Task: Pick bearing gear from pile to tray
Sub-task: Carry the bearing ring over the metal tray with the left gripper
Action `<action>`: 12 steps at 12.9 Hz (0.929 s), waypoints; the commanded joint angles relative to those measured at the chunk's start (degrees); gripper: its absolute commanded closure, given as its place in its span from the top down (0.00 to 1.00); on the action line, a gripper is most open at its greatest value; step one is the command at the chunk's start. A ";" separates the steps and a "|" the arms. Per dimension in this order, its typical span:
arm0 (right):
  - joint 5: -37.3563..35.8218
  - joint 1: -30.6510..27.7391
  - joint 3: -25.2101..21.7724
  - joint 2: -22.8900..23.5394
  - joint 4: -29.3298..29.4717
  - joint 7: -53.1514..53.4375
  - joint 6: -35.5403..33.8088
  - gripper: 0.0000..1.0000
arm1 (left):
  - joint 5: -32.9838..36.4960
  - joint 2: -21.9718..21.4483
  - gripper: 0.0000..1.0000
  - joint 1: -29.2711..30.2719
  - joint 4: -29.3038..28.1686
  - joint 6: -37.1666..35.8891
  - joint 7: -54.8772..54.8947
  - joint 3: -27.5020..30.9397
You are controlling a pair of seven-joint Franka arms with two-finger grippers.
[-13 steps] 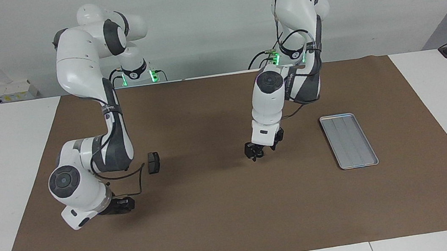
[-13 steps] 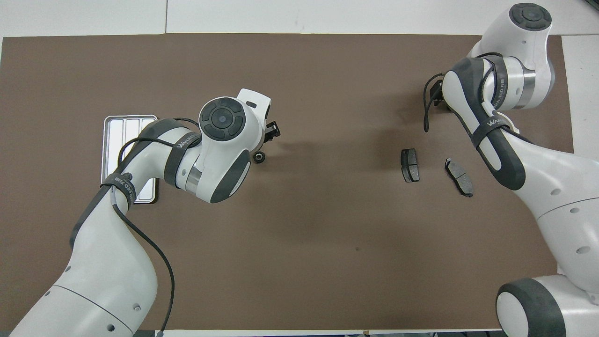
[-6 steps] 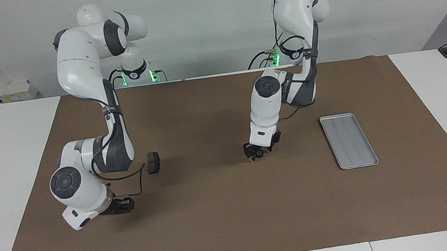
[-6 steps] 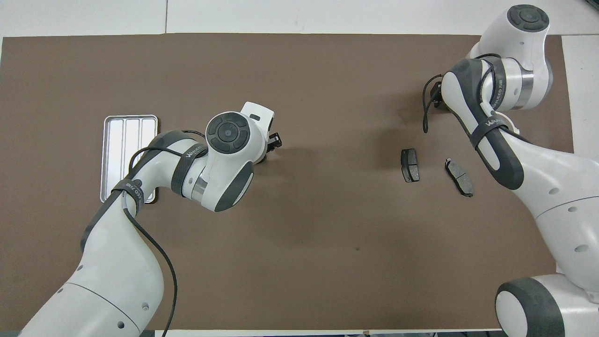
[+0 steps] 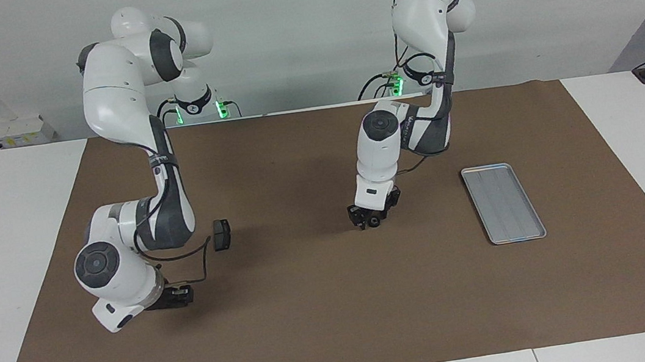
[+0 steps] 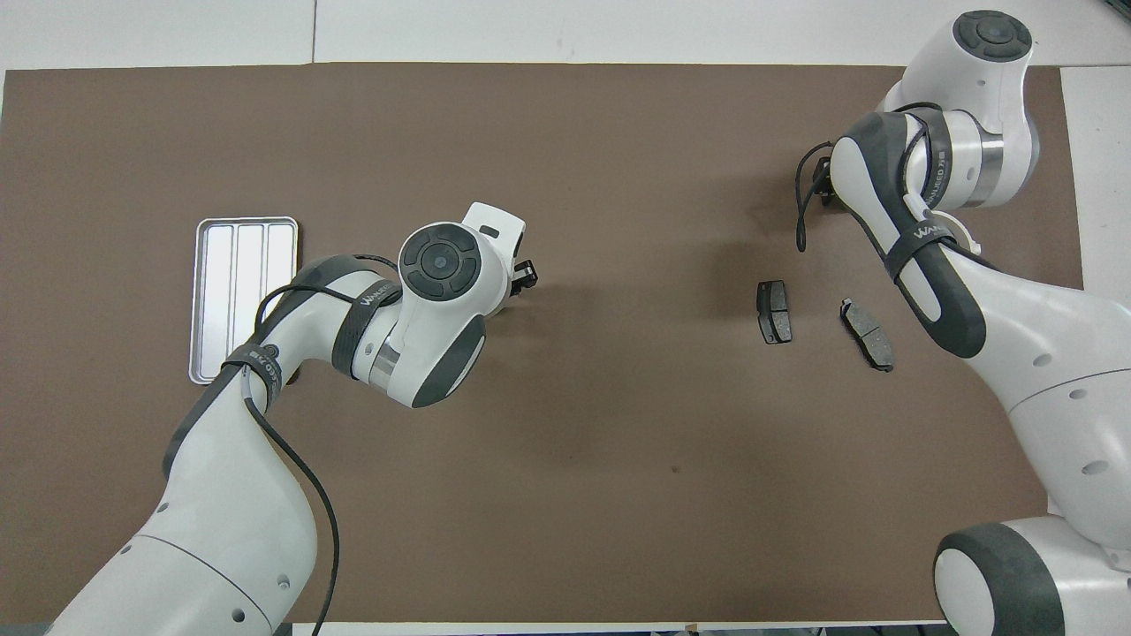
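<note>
- Lettering reading "WANJEED" runs along the dark straps on both arms in the overhead view; no other writing can be made out.
- Left gripper (image 5: 369, 219) is down at the brown mat (image 5: 325, 303) near the table's middle, pointing straight down; a small dark round part (image 5: 374, 222), apparently a gear, sits at its fingertips, but I cannot tell whether the fingers are clenched on it or released. From overhead the arm's own wrist hides the tips.
- Right gripper (image 5: 180, 295) lies low over the mat toward the right arm's end, turned sideways; its fingers cannot be judged, and what lies under it is hidden by the wrist.
- Tray (image 5: 503, 202) rests flat on the mat toward the left arm's end, well apart from the left gripper, its ribbed floor bare.
- Two dark brake pads (image 6: 775, 311) (image 6: 867, 334) lie side by side on the mat, apart from each other, nearer to the robots than the right gripper.
</note>
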 commanded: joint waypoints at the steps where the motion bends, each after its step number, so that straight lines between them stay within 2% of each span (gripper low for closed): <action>1: -1.30 -0.57 0.41 0.30 -0.44 -0.56 0.23 0.41 | 0.87 -0.84 0.46 -1.33 -1.51 1.22 -0.44 0.78; 2: -1.64 -0.57 0.41 0.38 -0.44 -0.65 0.23 0.36 | 0.87 -0.84 0.21 -1.42 -1.51 0.96 -0.44 0.86; 3: -2.08 -0.57 0.41 0.30 -0.35 -0.91 0.05 0.29 | 0.87 -0.93 0.00 -1.42 -1.33 0.52 -0.44 0.87; 7: -2.17 -0.48 0.41 0.38 -0.44 -1.36 0.05 0.08 | 1.04 -1.80 0.00 -0.20 1.73 -8.86 0.69 1.30; 10: -2.26 -0.13 0.32 0.39 -0.18 -1.36 -1.17 0.04 | 0.69 -13.01 0.00 7.95 -3.24 -14.48 13.47 1.13; 11: -2.26 0.22 0.32 0.30 0.17 -1.27 -3.62 0.03 | 0.52 -15.93 0.00 11.46 -4.57 -16.86 19.62 1.13; 12: -2.18 0.83 0.32 -0.14 0.78 -0.83 -5.64 0.03 | 0.52 -17.09 0.00 14.46 -5.19 -18.80 25.95 1.22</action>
